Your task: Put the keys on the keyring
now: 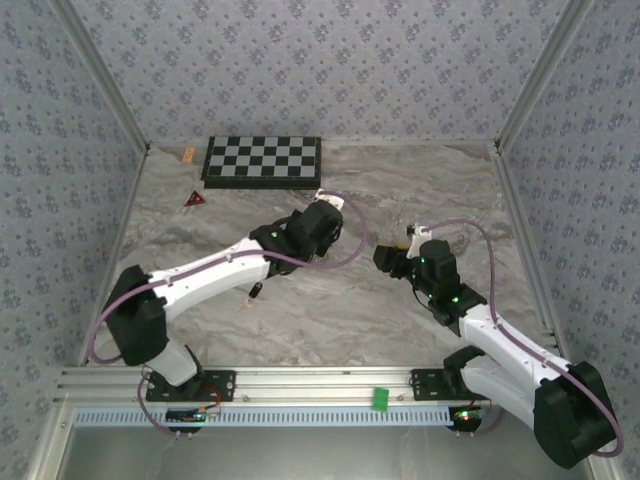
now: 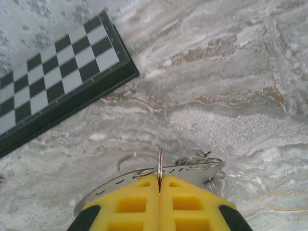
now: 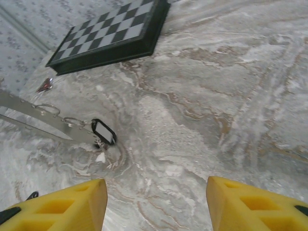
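Note:
My left gripper [image 2: 159,186] is shut on the keyring [image 2: 160,161], a thin silvery loop standing edge-on between the yellow pads. A flat slotted silver strip [image 2: 197,172] and more wire loops lie across just ahead of the pads. In the top view the left gripper [image 1: 330,205] reaches to mid-table. One key [image 1: 255,292] with a black head lies on the marble under the left forearm. My right gripper [image 3: 154,204] is open over bare marble, to the right of the left one [image 1: 384,258]. To its left, the strip [image 3: 33,113] ends in a small black-rimmed piece [image 3: 103,131].
A chessboard [image 1: 263,160] lies at the back of the table, with a small red triangle [image 1: 195,199] in front of its left corner. Patterned walls close in the table on three sides. A small orange piece [image 1: 188,154] sits by the board's left end.

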